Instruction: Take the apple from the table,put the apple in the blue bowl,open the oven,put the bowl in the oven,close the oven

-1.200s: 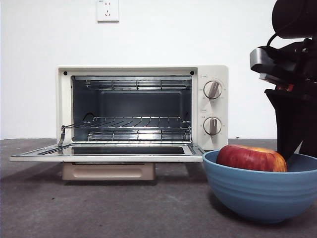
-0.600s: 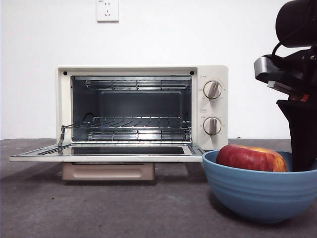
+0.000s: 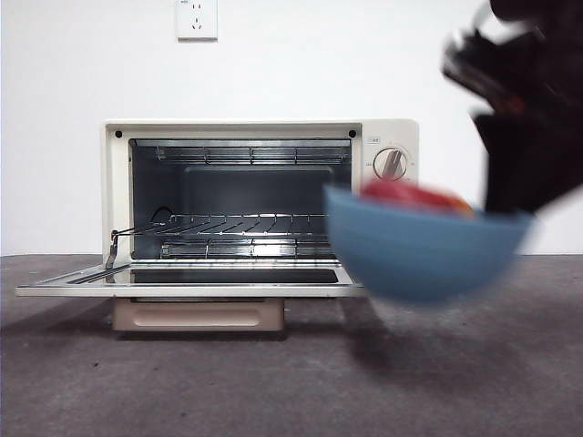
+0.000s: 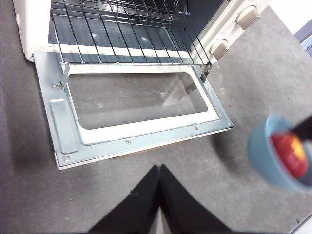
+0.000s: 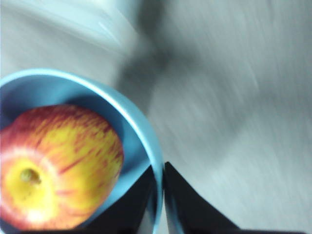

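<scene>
blue bowl [image 3: 421, 246] with apple [image 3: 410, 194], right of frame centre, hangs off the surface [image 3: 182, 382], rim pinched by right pincer [image 5: 159, 195]. risk: single-edge grip may tilt, spilling apple or striking oven [image 3: 260, 196] door. left pincer [image 4: 159, 183] pressed together, idle.

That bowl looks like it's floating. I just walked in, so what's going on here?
The right gripper is clamped on the rim of the blue bowl and holds it in the air, clear of the table, with the apple inside. The oven stands with its door folded down flat. The left gripper waits, shut and empty, before the oven door.
</scene>
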